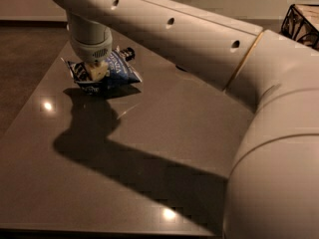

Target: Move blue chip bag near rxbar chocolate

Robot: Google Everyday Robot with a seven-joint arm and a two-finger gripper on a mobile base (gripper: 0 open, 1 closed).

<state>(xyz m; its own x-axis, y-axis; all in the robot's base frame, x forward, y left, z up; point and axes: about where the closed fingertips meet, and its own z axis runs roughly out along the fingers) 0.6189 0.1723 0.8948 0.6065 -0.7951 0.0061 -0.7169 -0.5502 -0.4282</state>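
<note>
The blue chip bag [118,69] is crinkled dark-blue foil with white lettering, at the far left of the dark table [149,148]. My gripper [97,71] comes straight down onto the bag's left half, and its pale fingers [98,70] are opening on the foil. A small black wrapper, the rxbar chocolate [129,52], lies right behind the bag's far right corner, touching or nearly touching it. My arm [199,44] crosses the view from the right.
A dark lattice object [302,23] stands at the far right, behind my arm. The table's left edge [30,98] borders dark floor. The front edge [99,230] is near the bottom. The arm hides the table's back right part.
</note>
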